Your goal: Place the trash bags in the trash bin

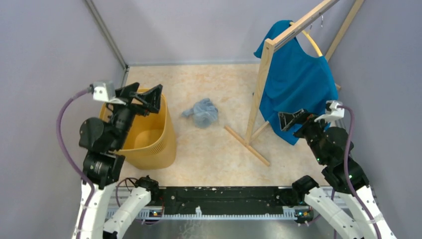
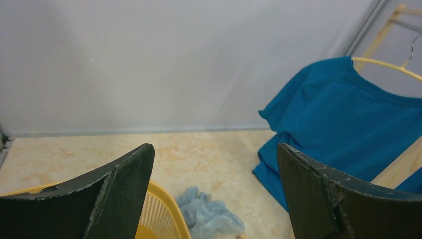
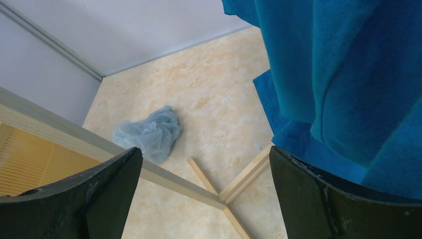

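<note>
A crumpled pale blue-grey trash bag [image 1: 201, 112] lies on the floor between the bin and the rack; it also shows in the left wrist view [image 2: 209, 216] and the right wrist view [image 3: 148, 133]. The yellow-orange trash bin [image 1: 149, 144] stands at the left, its rim [image 2: 169, 206] low in the left wrist view. My left gripper [image 1: 144, 97] hovers above the bin's far rim, open and empty. My right gripper [image 1: 293, 119] is open and empty, held beside the rack's post and the hanging shirt.
A wooden clothes rack [image 1: 261, 89] stands right of centre, with floor struts [image 1: 246, 144] reaching towards the middle. A solid blue shirt [image 1: 298, 82] hangs from it on a yellow hanger. Grey walls close in on three sides.
</note>
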Available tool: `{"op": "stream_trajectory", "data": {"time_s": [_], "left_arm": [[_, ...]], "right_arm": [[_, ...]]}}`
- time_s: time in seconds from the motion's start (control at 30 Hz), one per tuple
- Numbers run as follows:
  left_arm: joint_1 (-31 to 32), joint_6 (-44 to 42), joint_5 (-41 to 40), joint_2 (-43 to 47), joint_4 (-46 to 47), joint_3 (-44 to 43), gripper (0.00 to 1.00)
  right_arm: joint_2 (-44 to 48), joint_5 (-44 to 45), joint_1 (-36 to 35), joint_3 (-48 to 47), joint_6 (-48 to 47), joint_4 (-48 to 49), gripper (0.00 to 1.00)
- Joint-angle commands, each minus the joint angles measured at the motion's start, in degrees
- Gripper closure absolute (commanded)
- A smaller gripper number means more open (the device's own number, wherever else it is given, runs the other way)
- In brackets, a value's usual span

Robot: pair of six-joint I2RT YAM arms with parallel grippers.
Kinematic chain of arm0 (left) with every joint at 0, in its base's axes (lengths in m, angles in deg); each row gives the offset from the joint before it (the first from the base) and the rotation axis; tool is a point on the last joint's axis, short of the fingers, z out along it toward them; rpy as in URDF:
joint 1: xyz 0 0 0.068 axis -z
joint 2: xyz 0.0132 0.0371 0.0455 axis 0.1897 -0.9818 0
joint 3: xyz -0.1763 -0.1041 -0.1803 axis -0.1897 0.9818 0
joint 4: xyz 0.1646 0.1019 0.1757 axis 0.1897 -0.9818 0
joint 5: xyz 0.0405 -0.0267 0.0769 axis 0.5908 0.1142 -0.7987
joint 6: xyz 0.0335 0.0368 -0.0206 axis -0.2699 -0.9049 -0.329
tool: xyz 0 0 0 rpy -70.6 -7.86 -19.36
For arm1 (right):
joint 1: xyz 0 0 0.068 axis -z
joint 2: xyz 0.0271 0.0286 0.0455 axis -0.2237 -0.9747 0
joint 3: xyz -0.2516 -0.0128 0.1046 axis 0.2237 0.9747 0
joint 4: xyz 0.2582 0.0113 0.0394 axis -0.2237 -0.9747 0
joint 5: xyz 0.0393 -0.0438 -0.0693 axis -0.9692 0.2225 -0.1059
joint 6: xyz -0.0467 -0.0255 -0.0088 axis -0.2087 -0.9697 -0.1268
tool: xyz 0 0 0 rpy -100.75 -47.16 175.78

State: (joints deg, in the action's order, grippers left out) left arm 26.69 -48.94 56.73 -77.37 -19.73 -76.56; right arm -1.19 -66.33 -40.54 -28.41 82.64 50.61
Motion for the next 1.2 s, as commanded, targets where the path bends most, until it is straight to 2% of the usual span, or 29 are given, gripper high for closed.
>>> {"op": "stream_trajectory", "data": {"time_s": [0.0, 0.13, 0.2, 0.27, 0.33, 0.43, 0.5, 0.6, 0.77, 1.0, 1.17], "left_arm": [[0.1, -1.0, 10.8, -8.5, -5.8, -5.1, 0.02], [0.2, -2.8, 26.8, -17.0, -7.7, -8.1, 0.02], [1.8, -3.7, 30.1, -21.1, -10.9, -10.1, 0.02], [5.0, -5.6, 26.8, -24.0, -13.2, -11.3, 0.02], [11.2, -7.8, 20.3, -26.3, -14.6, -12.2, 0.02], [22.9, -10.4, 6.3, -31.2, -17.3, -14.0, 0.02], [28.9, -11.8, -6.0, -35.7, -19.4, -15.4, 0.02], [31.8, -11.3, -17.1, -42.8, -22.0, -16.9, 0.02], [32.3, -9.0, -22.1, -50.2, -20.0, -16.1, 0.02], [32.7, -10.3, -28.5, -58.8, -18.8, -15.6, 0.02], [32.7, -10.4, -27.6, -63.7, -19.9, -17.0, 0.01]], "right_arm": [[-0.4, 0.8, 0.2, -1.0, 0.4, 0.2, 0.01], [-0.1, -3.1, 0.2, 0.9, -1.3, 2.2, 0.01], [0.3, -6.2, 0.2, 2.8, -2.3, 4.3, 0.01], [0.5, -8.8, 0.2, 4.2, -2.4, 5.9, 0.01], [0.4, -10.7, 0.2, 5.4, -2.6, 7.0, 0.01], [-0.1, -12.2, 0.2, 6.1, -2.5, 7.6, 0.01], [-0.4, -13.0, 0.2, 6.1, -2.7, 7.3, 0.01], [-0.9, -14.0, 0.2, 5.9, -3.2, 6.3, 0.01], [-0.6, -14.7, 0.2, 5.8, -3.7, 4.1, 0.01], [0.3, -16.0, 0.2, 6.5, -4.6, 1.3, 0.01], [0.6, -20.3, 0.2, 7.2, -3.7, -0.2, 0.01]]}}
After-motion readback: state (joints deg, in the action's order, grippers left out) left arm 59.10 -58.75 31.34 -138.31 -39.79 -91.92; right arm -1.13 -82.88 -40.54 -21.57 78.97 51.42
